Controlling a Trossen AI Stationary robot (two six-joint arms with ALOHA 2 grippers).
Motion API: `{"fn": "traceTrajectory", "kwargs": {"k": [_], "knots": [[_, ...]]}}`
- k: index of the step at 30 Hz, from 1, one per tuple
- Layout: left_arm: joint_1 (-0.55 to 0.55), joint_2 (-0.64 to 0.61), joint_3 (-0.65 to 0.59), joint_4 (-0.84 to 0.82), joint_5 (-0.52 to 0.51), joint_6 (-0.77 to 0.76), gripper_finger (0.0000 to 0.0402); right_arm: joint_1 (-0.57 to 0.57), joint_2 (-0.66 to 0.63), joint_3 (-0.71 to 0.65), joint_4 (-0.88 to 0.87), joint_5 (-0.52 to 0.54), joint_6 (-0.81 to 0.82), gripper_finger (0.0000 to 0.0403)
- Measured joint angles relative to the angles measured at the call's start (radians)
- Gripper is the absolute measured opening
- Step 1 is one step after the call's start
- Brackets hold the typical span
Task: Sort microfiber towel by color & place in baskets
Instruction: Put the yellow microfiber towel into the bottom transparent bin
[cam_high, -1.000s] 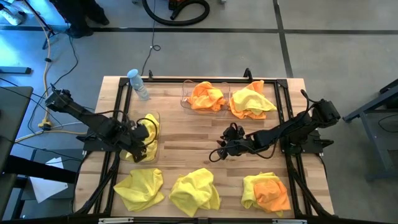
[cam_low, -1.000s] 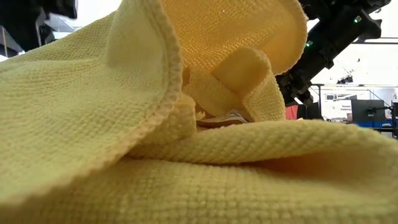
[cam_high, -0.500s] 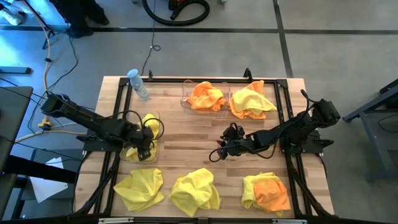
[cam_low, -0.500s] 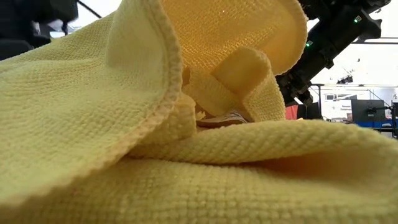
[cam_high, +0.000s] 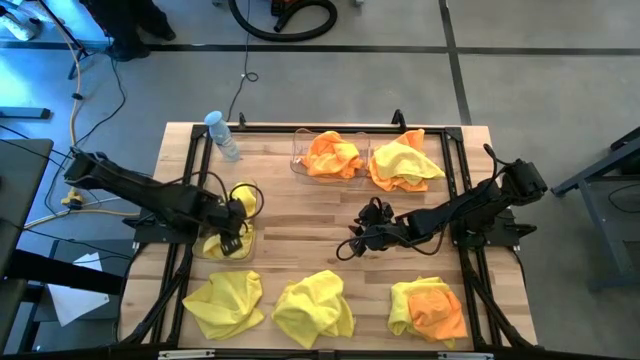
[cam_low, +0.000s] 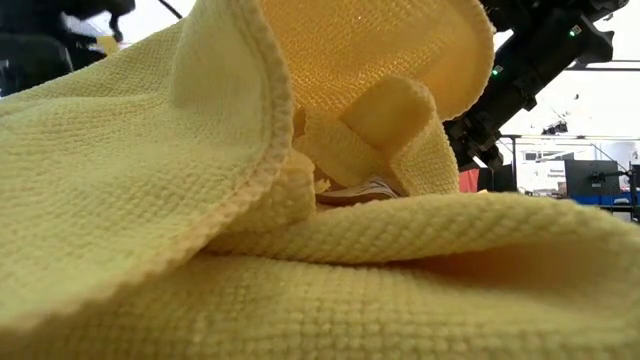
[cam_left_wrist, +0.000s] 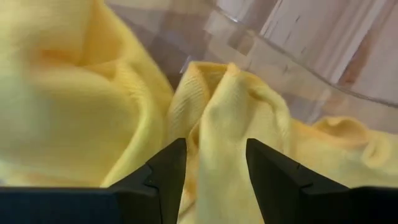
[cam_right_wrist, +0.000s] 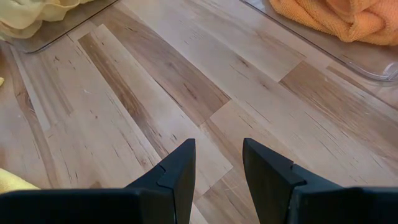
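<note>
My left gripper (cam_high: 238, 218) is down in the clear left basket (cam_high: 250, 188), open, astride a raised fold of the yellow towel (cam_high: 215, 243) lying there. The left wrist view shows this fold (cam_left_wrist: 217, 112) between the fingers and the basket wall (cam_left_wrist: 298, 74) beyond. My right gripper (cam_high: 358, 240) hangs open over bare wood mid-table and holds nothing (cam_right_wrist: 217, 168). An orange towel (cam_high: 333, 155) fills the far basket (cam_high: 298, 160). Other yellow towels lie along the near edge (cam_high: 225, 305) (cam_high: 315, 308). My left gripper comes slanting down from the table's left into the basket. Its open fingers (cam_left_wrist: 165, 171) stand on either side of a raised fold of the yellow towel (cam_left_wrist: 214, 143), which lies slack against their inner sides. The towel rests on the basket floor.
A yellow towel with orange beneath (cam_high: 405, 163) lies beside the far basket. A yellow-and-orange heap (cam_high: 432, 310) sits at the near right. A water bottle (cam_high: 222, 135) stands at the far left corner. Black frame rails (cam_high: 455, 160) border the table. A yellow towel (cam_low: 300, 220) blocks the low view.
My left gripper has moved a little toward the table's right, farther over the left basket, and the arm behind it has settled lower. The yellow towel now lies gathered in that basket. The right arm has kept still.
</note>
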Motion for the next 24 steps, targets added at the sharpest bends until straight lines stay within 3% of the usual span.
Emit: {"fn": "traceTrajectory", "kwargs": {"k": [5, 15, 20, 24], "knots": [[0.000, -0.015, 0.065, -0.116, -0.034, 0.011, 0.0156, -0.002, 0.000, 0.000, -0.001, 0.000, -0.001, 0.0129], [-0.003, -0.128, 0.095, -0.096, -0.221, 0.205, 0.0156, -0.029, 0.000, 0.000, -0.005, 0.003, -0.049, 0.0129], [-0.002, -0.195, 0.095, -0.093, -0.340, 0.307, 0.0156, -0.074, 0.000, 0.000, -0.051, -0.018, 0.038, 0.0129], [-0.002, -0.231, 0.095, -0.091, -0.352, 0.311, 0.0156, -0.125, 0.000, 0.000, -0.116, -0.036, 0.069, 0.0129]]}}
